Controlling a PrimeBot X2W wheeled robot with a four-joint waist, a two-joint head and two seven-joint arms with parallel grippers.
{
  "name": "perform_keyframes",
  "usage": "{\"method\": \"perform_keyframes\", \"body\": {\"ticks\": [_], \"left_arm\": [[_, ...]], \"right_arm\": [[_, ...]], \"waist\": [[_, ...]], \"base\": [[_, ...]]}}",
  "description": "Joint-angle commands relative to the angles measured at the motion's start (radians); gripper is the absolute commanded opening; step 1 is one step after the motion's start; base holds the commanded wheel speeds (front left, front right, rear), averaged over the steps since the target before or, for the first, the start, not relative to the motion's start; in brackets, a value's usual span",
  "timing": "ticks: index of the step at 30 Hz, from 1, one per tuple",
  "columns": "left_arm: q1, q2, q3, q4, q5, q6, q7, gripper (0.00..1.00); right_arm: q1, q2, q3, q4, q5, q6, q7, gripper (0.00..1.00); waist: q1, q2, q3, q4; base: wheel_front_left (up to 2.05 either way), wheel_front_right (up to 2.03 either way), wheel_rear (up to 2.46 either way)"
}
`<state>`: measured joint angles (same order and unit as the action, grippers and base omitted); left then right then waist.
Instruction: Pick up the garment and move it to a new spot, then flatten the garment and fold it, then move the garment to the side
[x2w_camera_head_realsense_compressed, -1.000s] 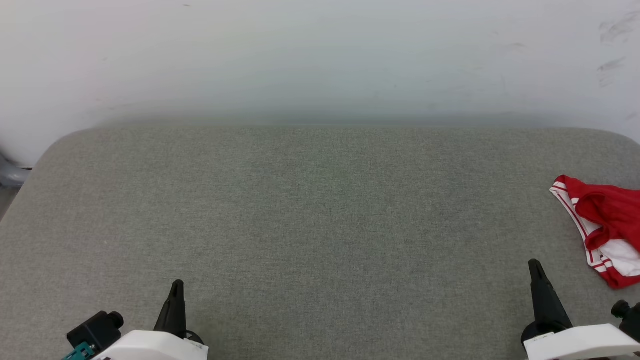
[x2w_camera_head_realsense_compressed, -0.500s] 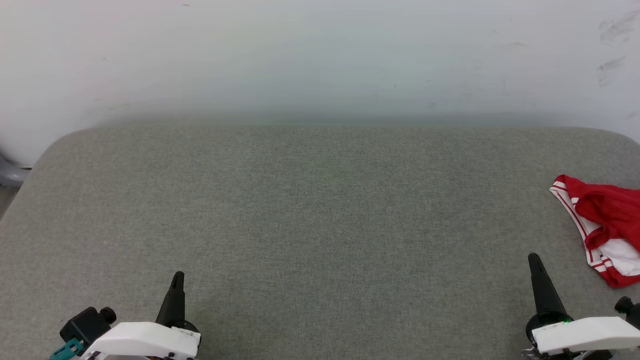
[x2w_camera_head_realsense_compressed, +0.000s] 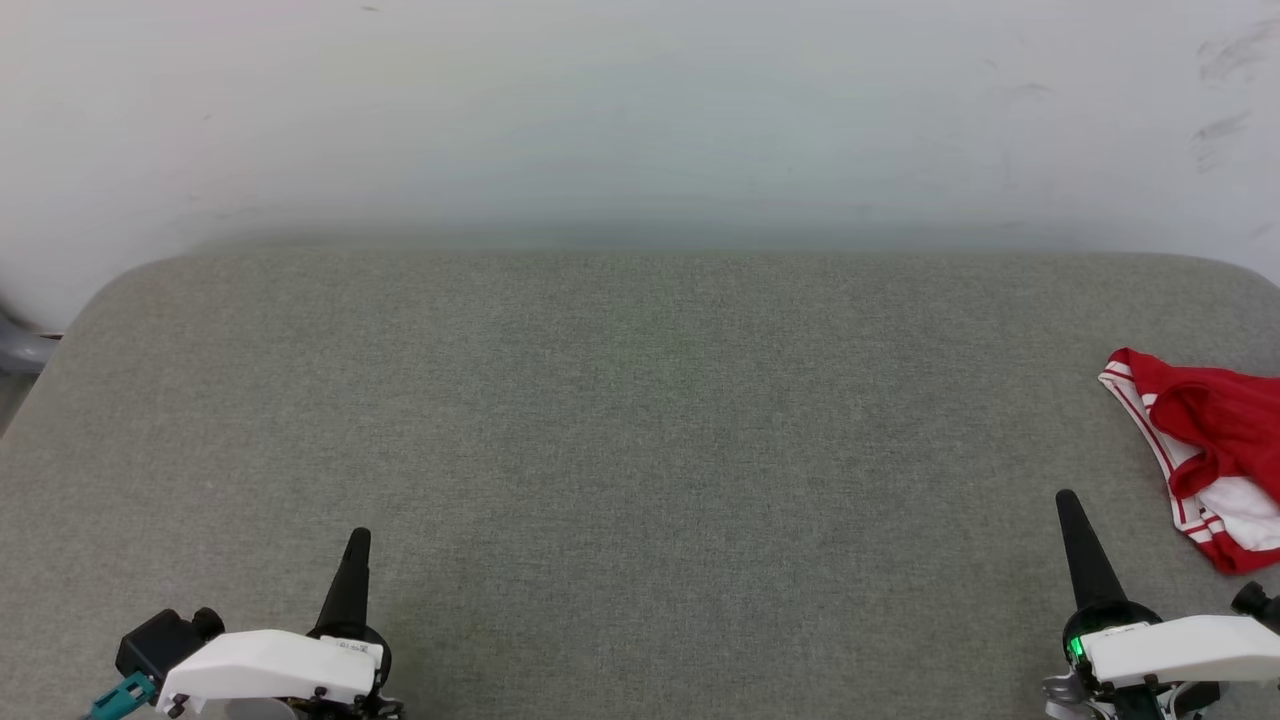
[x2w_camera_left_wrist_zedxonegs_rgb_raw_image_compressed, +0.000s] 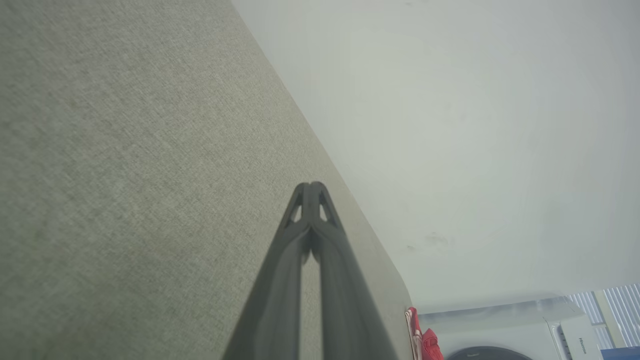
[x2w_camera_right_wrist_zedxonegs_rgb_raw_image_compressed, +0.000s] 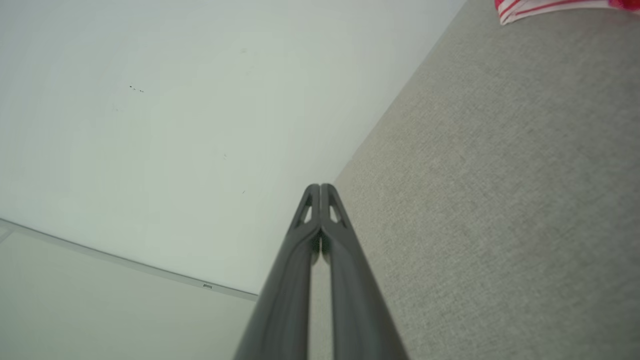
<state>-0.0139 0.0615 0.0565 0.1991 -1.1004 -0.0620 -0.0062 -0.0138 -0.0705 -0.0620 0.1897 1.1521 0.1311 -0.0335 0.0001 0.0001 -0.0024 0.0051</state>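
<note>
The garment (x2w_camera_head_realsense_compressed: 1215, 440) is seen crumpled in a heap at the right edge of the grey worktop (x2w_camera_head_realsense_compressed: 640, 420). The right tool (x2w_camera_head_realsense_compressed: 1068, 500) is held closed over the front right corner, near the garment but apart from it. The left tool (x2w_camera_head_realsense_compressed: 358, 540) is closed too, empty, towards the front left corner.
</note>
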Motion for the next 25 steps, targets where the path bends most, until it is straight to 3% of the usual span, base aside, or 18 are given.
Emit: {"method": "perform_keyframes", "body": {"ticks": [1, 25], "left_arm": [[-0.026, 0.002, 0.007, -0.004, -0.029, -0.01, 0.007, 0.0], [-0.064, -0.005, 0.033, 0.021, -0.264, -0.039, 0.064, 0.0]], "right_arm": [[-0.023, -0.007, -0.003, -0.004, 0.03, 0.0, 0.008, 0.0], [-0.062, -0.003, -0.014, 0.024, 0.25, 0.0, 0.068, 0.0]], "waist": [[-0.0001, -0.0001, 0.0, 0.0], [-0.0001, -0.0001, 0.002, -0.002]], "base": [[0.0, 0.0, 0.0], [0.0, 0.0, 0.0]]}}
